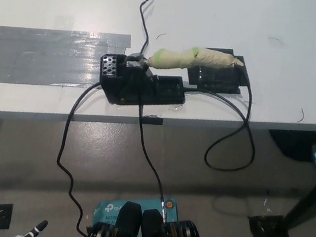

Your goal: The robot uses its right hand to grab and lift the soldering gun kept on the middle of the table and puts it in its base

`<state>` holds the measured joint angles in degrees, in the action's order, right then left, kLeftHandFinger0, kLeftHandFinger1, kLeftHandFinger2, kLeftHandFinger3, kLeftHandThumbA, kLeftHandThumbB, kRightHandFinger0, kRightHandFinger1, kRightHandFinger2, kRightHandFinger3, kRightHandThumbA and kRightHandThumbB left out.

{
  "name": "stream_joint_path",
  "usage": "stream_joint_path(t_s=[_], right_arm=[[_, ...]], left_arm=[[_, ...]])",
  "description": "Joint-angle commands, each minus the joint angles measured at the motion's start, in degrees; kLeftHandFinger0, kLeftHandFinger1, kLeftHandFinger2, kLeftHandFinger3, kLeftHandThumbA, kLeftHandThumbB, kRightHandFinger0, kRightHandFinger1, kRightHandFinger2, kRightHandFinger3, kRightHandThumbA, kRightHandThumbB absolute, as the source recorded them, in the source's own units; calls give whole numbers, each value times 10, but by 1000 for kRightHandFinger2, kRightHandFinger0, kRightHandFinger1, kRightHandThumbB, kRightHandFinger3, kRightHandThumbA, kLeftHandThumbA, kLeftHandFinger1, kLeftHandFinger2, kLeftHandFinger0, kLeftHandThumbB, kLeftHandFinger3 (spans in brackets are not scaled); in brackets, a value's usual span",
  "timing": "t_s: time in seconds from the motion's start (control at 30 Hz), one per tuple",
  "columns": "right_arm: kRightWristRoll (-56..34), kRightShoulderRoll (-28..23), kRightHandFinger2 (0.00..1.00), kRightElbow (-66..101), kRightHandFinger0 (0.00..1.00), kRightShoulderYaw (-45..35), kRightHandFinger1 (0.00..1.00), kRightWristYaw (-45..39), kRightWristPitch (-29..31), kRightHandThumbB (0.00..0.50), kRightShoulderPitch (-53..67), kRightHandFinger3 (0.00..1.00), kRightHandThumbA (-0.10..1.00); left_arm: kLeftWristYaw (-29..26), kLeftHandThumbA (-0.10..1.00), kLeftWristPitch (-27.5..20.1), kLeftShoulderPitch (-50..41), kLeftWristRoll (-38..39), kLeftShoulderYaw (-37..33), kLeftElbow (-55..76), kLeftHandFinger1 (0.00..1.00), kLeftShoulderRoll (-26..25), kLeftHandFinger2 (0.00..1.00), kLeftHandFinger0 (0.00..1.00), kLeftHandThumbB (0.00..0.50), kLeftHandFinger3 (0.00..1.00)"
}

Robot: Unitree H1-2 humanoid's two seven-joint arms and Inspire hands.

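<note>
Grey tape (48, 53) lies in one broad patch of overlapping strips on the left part of the white table (251, 25), its surface shiny under the light. Low at the picture's left edge, only a sliver of the white left hand (31, 234) shows, too little to tell whether its fingers are spread or closed, and nothing is seen in it. Just right of the tape sits one black base (136, 85) near the table's front edge, with a small perforated plate at its left end. One soldering gun (191, 59), its handle wrapped in pale green-yellow tape, rests with its tip end in the base and its handle slanting up to the right over one black block (215, 78) that lies just beside the base. Three black cords can be counted: one (63, 152) drops from the base's left side over the table edge toward the floor, one (149, 165) runs from the base's front down to the floor, and one (245, 138) loops off the right side below the table edge. One thin wire (143, 20) lies on the table behind the base. The black right hand is out of the picture, so its fingers cannot be described.
</note>
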<state>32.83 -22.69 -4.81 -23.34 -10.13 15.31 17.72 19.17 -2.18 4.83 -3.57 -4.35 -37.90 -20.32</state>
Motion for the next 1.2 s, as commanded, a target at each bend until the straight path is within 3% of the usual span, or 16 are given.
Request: stream_joint_path(t_s=[0.0,0.1,0.17,0.23,0.3,0.43,0.53,0.6,0.7,0.8,1.0,1.17], right_arm=[[-80,0,1000,-137,1000,-3,1000,100,113,275,-30,1000,489],[-89,1,1000,-168,1000,21,1000,64,79,320,-42,1000,475],[-104,-2,1000,-185,1000,27,1000,63,86,355,-48,1000,450],[-133,-1,1000,-186,1000,29,1000,52,77,336,-52,1000,426],[-149,6,1000,-169,1000,31,1000,41,47,374,-54,1000,497],[-165,7,1000,-135,1000,56,1000,20,41,327,-46,1000,399],[-169,6,1000,-122,1000,70,1000,27,47,339,-40,1000,399],[-168,6,1000,-103,1000,78,1000,25,30,319,-34,1000,356],[-158,-1,1000,-89,1000,88,1000,29,20,314,-29,1000,384],[-157,-7,1000,-89,1000,94,1000,32,16,332,-27,1000,385],[-142,-25,1000,-88,1000,121,1000,23,0,298,-33,1000,348],[-134,-28,1000,-68,983,139,1000,23,-45,300,-31,1000,384]], left_arm=[[-6,1000,-37,0,14,18,0,0,-21,238,0,500,494],[-8,1000,-27,-2,22,34,-1,0,-23,200,0,500,484],[-4,1000,-22,-3,27,42,-1,0,-22,216,0,500,481],[-4,1000,-25,0,27,46,-6,0,-21,197,0,500,464],[-9,1000,-21,2,23,49,-5,0,-22,207,0,500,456],[-5,1000,-5,1,12,48,-5,0,-29,177,0,500,450],[-2,1000,-4,-1,5,42,-11,0,-34,169,0,500,453],[4,1000,7,-1,-10,29,-9,0,-42,155,0,500,449],[3,1000,24,-1,-11,22,-3,0,-45,160,0,500,494],[8,1000,23,0,-8,17,-4,0,-50,190,0,500,460],[11,1000,35,1,0,19,-2,0,-50,170,0,500,483],[17,1000,35,3,1,20,-4,0,-59,176,0,500,508]])
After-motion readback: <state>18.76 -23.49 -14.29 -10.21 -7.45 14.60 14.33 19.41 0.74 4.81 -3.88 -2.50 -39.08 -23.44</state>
